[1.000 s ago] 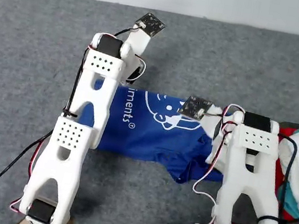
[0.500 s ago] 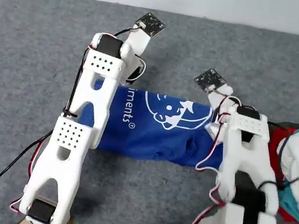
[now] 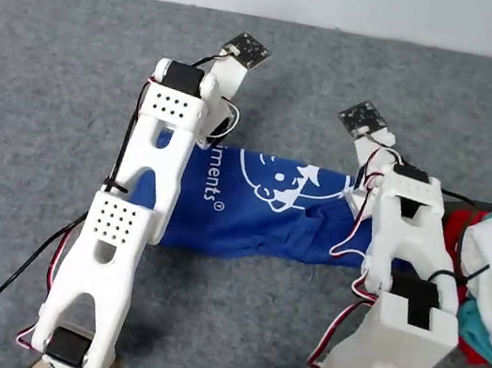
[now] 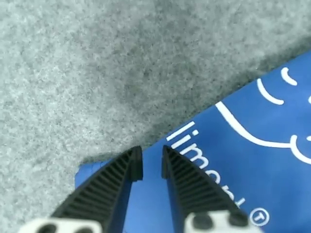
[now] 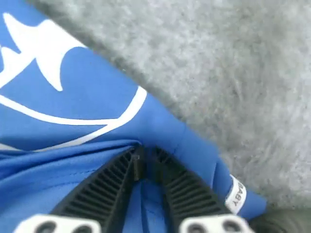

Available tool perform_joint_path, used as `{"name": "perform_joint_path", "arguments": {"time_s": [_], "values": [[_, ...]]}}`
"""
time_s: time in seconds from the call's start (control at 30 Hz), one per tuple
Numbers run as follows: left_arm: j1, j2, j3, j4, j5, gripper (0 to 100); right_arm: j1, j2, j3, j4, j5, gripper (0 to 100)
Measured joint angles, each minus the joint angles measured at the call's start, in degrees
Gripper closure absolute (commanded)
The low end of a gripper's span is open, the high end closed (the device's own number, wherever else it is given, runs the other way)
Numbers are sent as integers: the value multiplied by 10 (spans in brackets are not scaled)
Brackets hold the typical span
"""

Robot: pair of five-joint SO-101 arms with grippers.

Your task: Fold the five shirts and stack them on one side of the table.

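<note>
Left arm (image 3: 141,213): we log it stretched long across the table, wrist bent downward.
Left gripper (image 4: 151,158): pointed down, jaws a narrow slit apart; we cannot tell whether they nip anything.
Right arm (image 3: 398,297): we log it folded, elbow raised, wrist tipped down.
Right gripper (image 5: 146,155): tips low, jaws pinched together on a fold of the blue shirt (image 5: 73,97).
</note>
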Motion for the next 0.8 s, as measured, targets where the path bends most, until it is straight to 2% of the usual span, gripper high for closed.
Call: {"name": "perform_joint_path", "arguments": {"time_s": [0.17,0.3,0.47,0.57,0.8], "values": [[0,0,0,0,0,927,5,-40,-40,84,-103,739],[-11,0,-18,0,0,927,-10,-87,-70,184,-120,738],[-40,0,-26,0,0,927,-80,-112,-73,301,-125,739],[-47,0,-26,0,0,927,-113,-113,-69,303,-141,739],[-47,0,-26,0,0,927,-119,-95,-1,206,-168,739]]}}
